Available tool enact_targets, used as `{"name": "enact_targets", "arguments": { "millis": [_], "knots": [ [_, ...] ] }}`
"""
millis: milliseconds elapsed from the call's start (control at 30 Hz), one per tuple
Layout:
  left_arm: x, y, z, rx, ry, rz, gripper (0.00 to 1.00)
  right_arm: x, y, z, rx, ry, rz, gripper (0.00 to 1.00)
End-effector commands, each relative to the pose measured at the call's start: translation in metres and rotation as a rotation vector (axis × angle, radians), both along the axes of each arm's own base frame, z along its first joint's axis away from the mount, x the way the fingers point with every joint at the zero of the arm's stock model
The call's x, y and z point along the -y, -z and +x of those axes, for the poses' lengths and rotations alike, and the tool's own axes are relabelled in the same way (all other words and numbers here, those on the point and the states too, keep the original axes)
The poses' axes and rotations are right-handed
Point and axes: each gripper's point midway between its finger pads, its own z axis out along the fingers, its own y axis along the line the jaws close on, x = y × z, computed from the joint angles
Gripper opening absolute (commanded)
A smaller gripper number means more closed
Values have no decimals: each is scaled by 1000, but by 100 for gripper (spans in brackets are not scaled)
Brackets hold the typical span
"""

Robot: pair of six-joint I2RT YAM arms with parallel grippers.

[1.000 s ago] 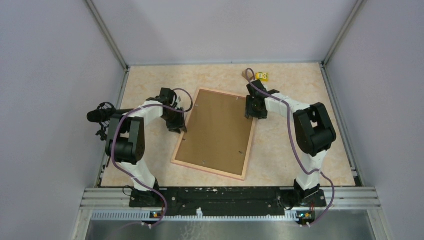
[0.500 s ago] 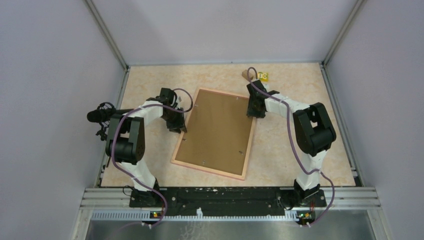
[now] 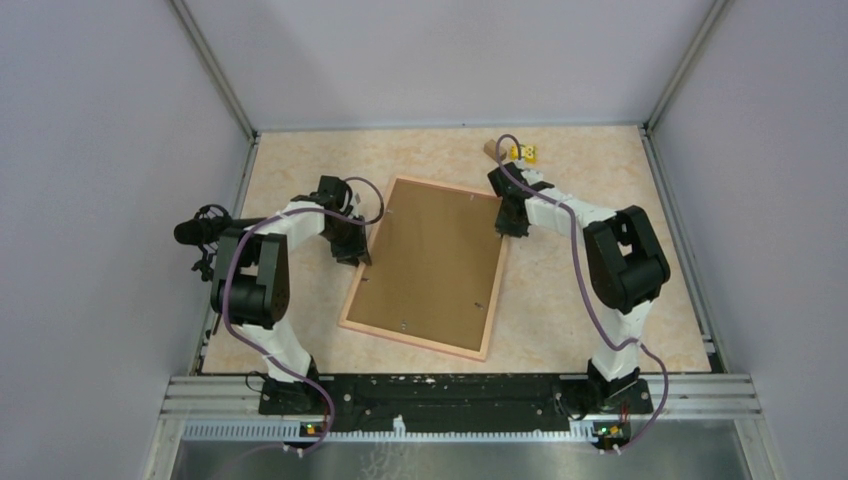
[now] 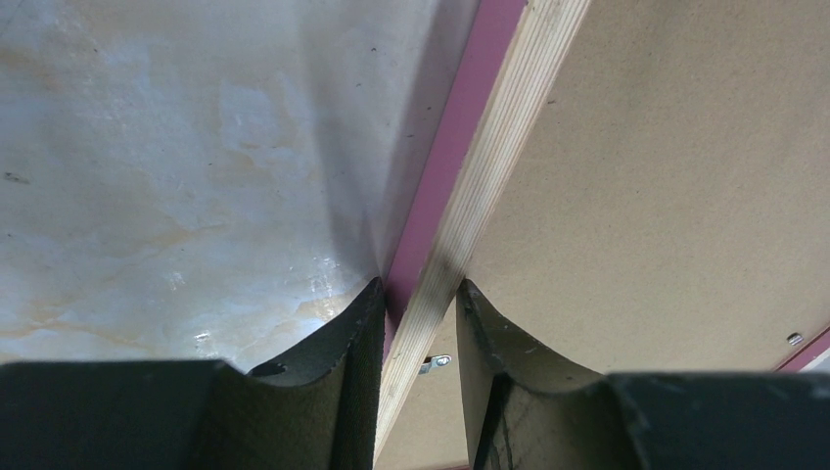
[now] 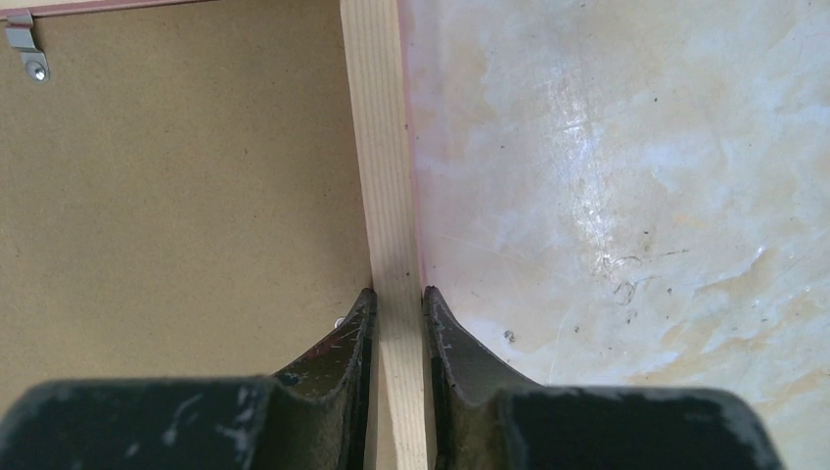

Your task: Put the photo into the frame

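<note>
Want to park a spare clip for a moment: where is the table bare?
Bare table lies between the right rail of the frame and the right arm, and in the far left corner beyond its top rail. Crowded: both long rails, where the left gripper and right gripper clamp, and the far edge by the small yellow object.

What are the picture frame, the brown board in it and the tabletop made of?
The thin picture frame rail looks like bare light wood, straight grain showing, its outer side pink. The flat brown backing board seems matte, speckled pressed fibreboard. The cream tabletop is glossy and marble-patterned, possibly laminate; it reflects light.
</note>
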Motion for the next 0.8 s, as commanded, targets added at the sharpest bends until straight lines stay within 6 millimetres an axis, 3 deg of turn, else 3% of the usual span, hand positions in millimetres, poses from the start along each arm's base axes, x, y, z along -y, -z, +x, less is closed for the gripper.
{"name": "enact_targets", "arguments": {
  "millis": [0, 367, 500, 567, 667, 767],
  "knots": [
    [4, -4, 4, 7, 1, -18, 38, -14, 15, -20, -100, -67, 5, 8],
    [25, 2, -31, -63, -52, -170, 38, -50, -2, 11, 8, -281, 171, 53],
    [22, -2, -37, -56, -49, -160, 38, -63, -3, 27, 36, -353, 184, 67],
    [17, 0, -38, -53, -51, -134, 38, -58, -5, 32, 28, -366, 137, 72],
    [13, 8, -42, -72, -40, -109, 38, -35, -18, 30, 28, -352, -1, 80],
    [9, 13, -44, -80, -34, -93, 38, -7, -36, 9, 18, -334, -151, 88]
  ]
}}
